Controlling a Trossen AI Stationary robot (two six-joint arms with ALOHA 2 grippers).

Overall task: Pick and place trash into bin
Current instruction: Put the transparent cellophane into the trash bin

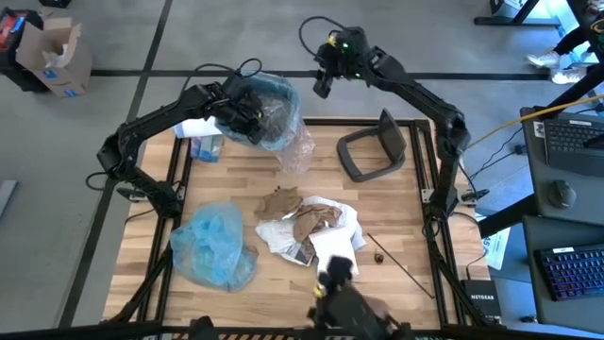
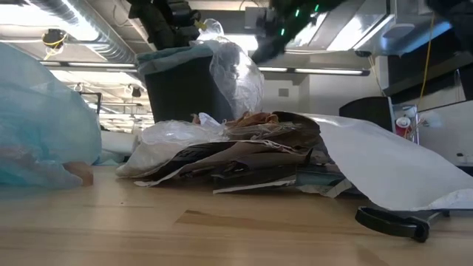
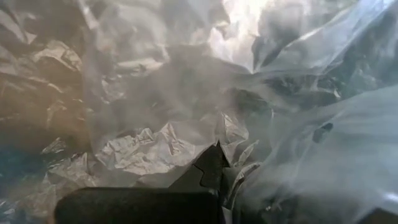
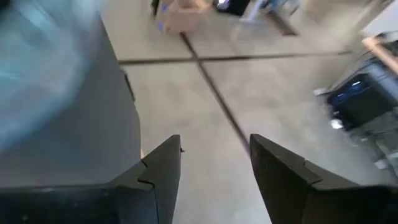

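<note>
Bin (image 1: 274,113): dark grey wastebasket with a light blue liner, at the far edge of the wooden table (image 1: 396,217); clear wrap (image 1: 294,146) spills over its rim toward the table centre.
Left gripper (image 1: 247,115): down inside the bin's mouth, fingers closed; the left wrist view shows crumpled clear plastic pressed all around the fingertips, but whether any is pinched I cannot tell.
Right gripper (image 4: 214,165): raised to the right of the bin, over the floor, fingers apart with nothing between them.
Trash pile (image 1: 307,227): crumpled brown paper and white mailers, on the table well nearer than the bin, apart from both grippers.
Blue bag (image 1: 215,244): on the table, beside the pile.
Bin lid (image 1: 373,146): on the table beside the bin.
Thin dark stick (image 1: 401,267): beside the pile, away from the bin.
</note>
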